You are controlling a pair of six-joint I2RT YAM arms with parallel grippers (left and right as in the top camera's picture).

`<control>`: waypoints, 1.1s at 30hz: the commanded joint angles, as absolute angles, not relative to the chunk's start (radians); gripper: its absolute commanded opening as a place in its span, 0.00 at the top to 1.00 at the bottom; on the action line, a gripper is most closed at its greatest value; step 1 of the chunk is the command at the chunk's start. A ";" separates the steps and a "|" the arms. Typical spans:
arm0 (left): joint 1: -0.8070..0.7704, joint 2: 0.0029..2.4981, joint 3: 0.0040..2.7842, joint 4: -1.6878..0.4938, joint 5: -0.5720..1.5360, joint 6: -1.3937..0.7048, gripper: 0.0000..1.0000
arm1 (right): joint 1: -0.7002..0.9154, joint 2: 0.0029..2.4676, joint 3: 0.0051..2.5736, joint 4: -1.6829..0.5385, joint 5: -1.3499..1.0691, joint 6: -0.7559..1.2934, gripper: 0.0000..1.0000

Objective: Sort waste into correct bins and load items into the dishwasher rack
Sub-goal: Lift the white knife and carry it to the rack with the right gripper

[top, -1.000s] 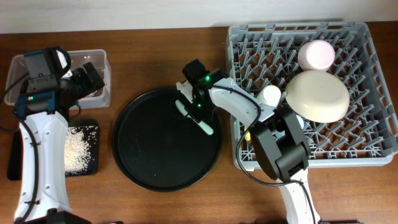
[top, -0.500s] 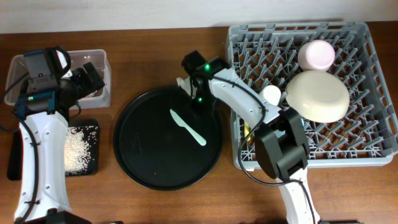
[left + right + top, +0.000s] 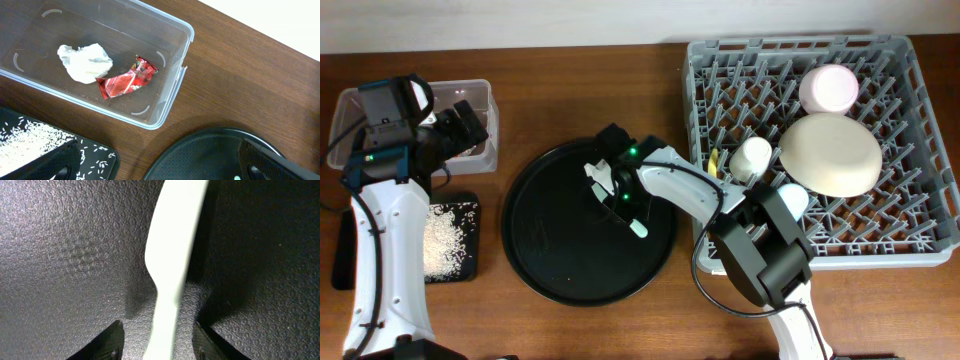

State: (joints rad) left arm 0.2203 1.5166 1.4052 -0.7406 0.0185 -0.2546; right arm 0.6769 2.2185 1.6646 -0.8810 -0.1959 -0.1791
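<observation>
A pale green utensil (image 3: 175, 240) lies flat on the large round black tray (image 3: 550, 260). My right gripper (image 3: 157, 340) stands open low over it, one finger on each side of its handle, with a gap on both sides. From overhead both ends of the utensil show past the right gripper (image 3: 620, 195). My left gripper (image 3: 460, 128) is open and empty by the clear box (image 3: 175, 75), which holds the white tissue (image 3: 85, 62) and the red wrapper (image 3: 127, 80). Rice (image 3: 448, 238) lies on the black rectangular tray (image 3: 468, 272).
The grey rack (image 3: 910, 250) at the right holds the cream bowl (image 3: 830, 153), the pink bowl (image 3: 828, 88), a white cup (image 3: 753, 155) and a yellow utensil (image 3: 714, 160) at its left edge. My right arm crosses the rack's front left corner.
My right gripper opened, drew back toward the tray's far rim, then came down over the pale utensil, which now lies a little further left and forward. The left arm has not moved.
</observation>
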 commanded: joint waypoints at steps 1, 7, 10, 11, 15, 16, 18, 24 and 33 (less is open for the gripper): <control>0.224 1.512 1.419 -0.738 0.019 -0.253 0.01 | 0.675 2.234 1.598 -0.855 -0.168 -0.176 0.51; 0.224 1.512 1.419 -0.739 0.019 -0.254 0.01 | 0.675 2.234 1.597 -0.863 -0.168 -0.175 0.90; 0.224 1.512 1.419 -0.739 0.019 -0.253 0.01 | 0.673 2.231 1.615 -0.902 -0.169 -0.175 0.89; 0.224 1.512 1.419 -0.739 0.019 -0.253 0.01 | 0.674 2.229 1.636 -0.927 -0.169 -0.175 0.89; 0.224 1.512 1.419 -0.739 0.019 -0.254 0.01 | 0.674 2.228 1.738 -1.001 -0.169 -0.175 0.89; 0.224 1.512 1.419 -0.739 0.019 -0.254 0.01 | 0.674 2.227 1.767 -1.021 -0.173 -0.175 0.89; 0.224 1.512 1.419 -0.739 0.019 -0.253 0.01 | 0.674 2.227 1.826 -1.065 -0.173 -0.175 0.89; 0.224 1.512 1.419 -0.739 0.019 -0.254 0.01 | 0.649 2.222 2.062 -1.248 -0.172 -0.138 0.89; 0.224 1.512 1.419 -0.739 0.019 -0.253 0.01 | 0.382 2.146 2.229 -1.455 -0.170 0.070 0.92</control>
State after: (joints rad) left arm 0.2203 1.5166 1.4052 -0.7406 0.0185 -0.2546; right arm 0.4267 2.1937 2.2082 -1.4281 -0.1738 0.0059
